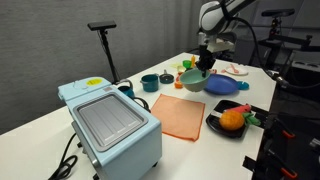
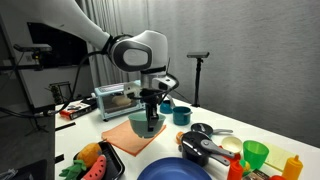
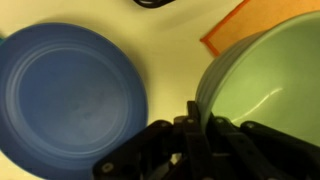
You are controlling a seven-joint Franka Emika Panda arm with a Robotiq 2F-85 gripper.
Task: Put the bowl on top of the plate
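Pinching the rim of the smooth, round, pale green bowl, the dark gripper is clamped on its thin wall. Just beside the bowl, not touching it, the flat, glossy blue plate lies on the pale worktop. Beyond the bowl, a corner of matte orange cloth shows.

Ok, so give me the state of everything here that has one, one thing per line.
gripper: shut on the bowl's rim.
bowl: upright, empty, held beside the plate, not on it.
plate: flat, empty.
toaster oven: door shut.
black plate: holds orange fruit.
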